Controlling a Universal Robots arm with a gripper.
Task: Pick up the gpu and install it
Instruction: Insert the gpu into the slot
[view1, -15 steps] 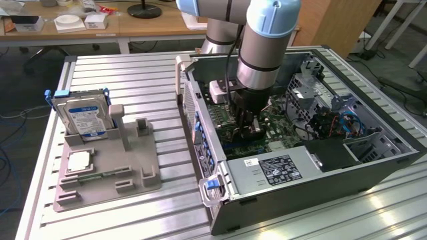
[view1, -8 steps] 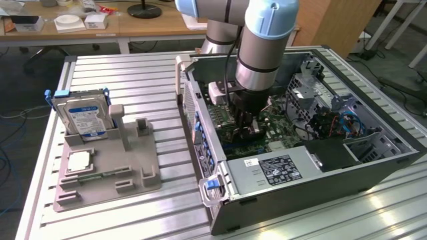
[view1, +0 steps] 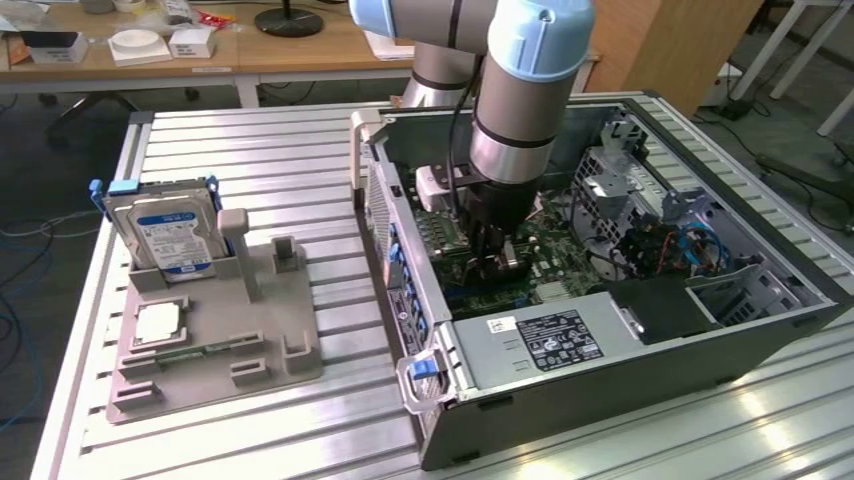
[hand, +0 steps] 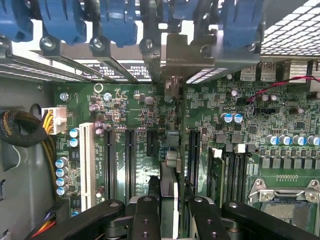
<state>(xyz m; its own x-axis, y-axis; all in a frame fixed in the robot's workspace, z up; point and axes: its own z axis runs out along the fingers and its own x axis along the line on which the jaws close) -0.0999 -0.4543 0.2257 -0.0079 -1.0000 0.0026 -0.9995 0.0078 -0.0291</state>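
1. The gripper (hand: 167, 210) is closed partway on the gpu (hand: 168, 187), inside the computer case (view1: 601, 375).
2. The gpu stands on its edge between the fingers (hand: 146, 217); its long axis runs straight ahead from the gripper toward the metal bracket (hand: 172, 62).
3. Black slots (hand: 129, 162) lie on both sides, just beside the card, over the motherboard (hand: 125, 115).

The gpu (hand: 169, 165) stands edge-on, upright over the motherboard slots.

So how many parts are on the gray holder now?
3: a hard drive standing upright at the far end of the holder, a CPU flat in front of it, and a memory stick standing on its long edge beside the CPU, nearer the camera. None look hidden.
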